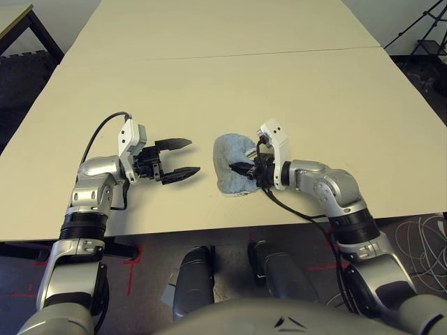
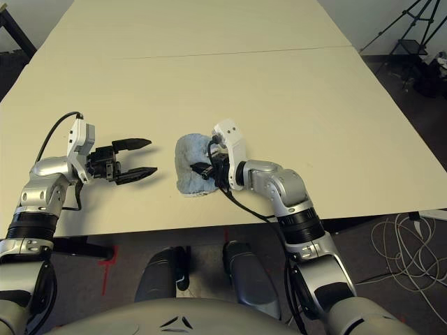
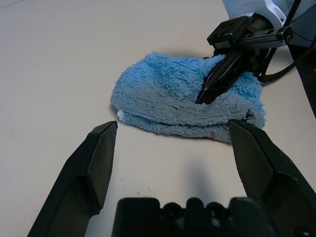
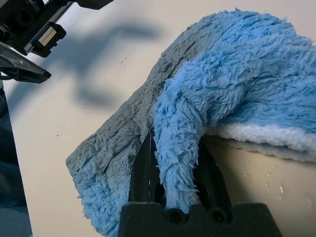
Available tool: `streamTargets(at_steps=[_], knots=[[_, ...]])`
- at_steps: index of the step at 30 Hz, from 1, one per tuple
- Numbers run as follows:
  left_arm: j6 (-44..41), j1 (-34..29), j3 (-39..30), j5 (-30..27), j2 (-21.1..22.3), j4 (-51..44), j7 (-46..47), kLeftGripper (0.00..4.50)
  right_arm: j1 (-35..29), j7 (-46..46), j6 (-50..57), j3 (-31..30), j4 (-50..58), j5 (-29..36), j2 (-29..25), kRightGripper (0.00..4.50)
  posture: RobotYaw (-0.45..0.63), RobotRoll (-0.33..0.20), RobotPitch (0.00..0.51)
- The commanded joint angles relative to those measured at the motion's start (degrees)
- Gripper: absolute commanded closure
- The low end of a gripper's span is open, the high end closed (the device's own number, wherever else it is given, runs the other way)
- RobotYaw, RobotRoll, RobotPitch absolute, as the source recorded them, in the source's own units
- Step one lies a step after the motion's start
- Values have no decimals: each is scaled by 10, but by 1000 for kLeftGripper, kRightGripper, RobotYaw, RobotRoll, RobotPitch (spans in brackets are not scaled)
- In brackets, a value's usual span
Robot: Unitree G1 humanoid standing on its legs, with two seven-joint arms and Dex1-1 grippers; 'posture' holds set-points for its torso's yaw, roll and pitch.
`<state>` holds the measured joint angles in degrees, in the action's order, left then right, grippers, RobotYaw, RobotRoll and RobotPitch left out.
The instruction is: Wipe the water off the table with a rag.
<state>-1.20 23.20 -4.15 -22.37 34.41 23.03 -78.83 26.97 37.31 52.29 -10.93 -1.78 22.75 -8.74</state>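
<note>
Blue-grey fluffy folded rag (image 1: 234, 150), pinched in the black right gripper (image 1: 242, 169), lies near the pale beige tabletop's (image 1: 279, 91) front edge; small droplets (image 4: 281, 189) remain, wiping unfinished; black left gripper (image 1: 198, 155) gapes wide, empty.

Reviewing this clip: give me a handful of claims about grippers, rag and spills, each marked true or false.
1. The right black two-fingered gripper is shut on the fluffy light blue-grey rag. True.
2. The left black two-fingered gripper is shut on the rag too. False: it is open and holds nothing.
3. Small amber-brown droplets of water lie on the pale beige matte tabletop. True.
4. The rag is spread out flat in a single layer. False: it is folded and rumpled.
5. The rag lies between the two grippers' wrists. True.
</note>
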Motion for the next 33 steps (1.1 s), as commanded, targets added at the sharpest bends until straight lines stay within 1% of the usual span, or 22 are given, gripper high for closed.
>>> streamTargets(at_steps=[1,4,8,13,16,20,23,28,33], knots=[[1,3,7,2,-3,-2,0,0,20,12,-7,14,-81,-10,-30,4386,-185,0,165],[4,8,7,3,-2,6,-1,0,61,24,-35,47,-133,-14,-73,4386,-187,0,164],[9,13,7,5,-2,15,-1,0,99,42,-74,65,-195,-23,-133,4387,-189,0,161],[13,17,6,6,-4,22,1,0,120,61,-112,79,-248,-36,-188,4387,-191,0,159],[15,20,6,6,-5,27,1,0,127,66,-118,96,-262,-32,-207,4387,-194,0,159],[19,25,7,7,-5,36,2,0,137,75,-90,136,-251,2,-214,4387,-198,0,159],[21,29,7,8,-5,42,1,0,150,89,-37,173,-222,42,-225,4387,-202,0,158],[25,34,8,9,-6,50,0,0,174,91,-3,215,-214,67,-257,4387,-204,0,155],[29,42,7,10,-8,62,2,0,209,102,22,254,-238,87,-304,4387,-204,0,155]])
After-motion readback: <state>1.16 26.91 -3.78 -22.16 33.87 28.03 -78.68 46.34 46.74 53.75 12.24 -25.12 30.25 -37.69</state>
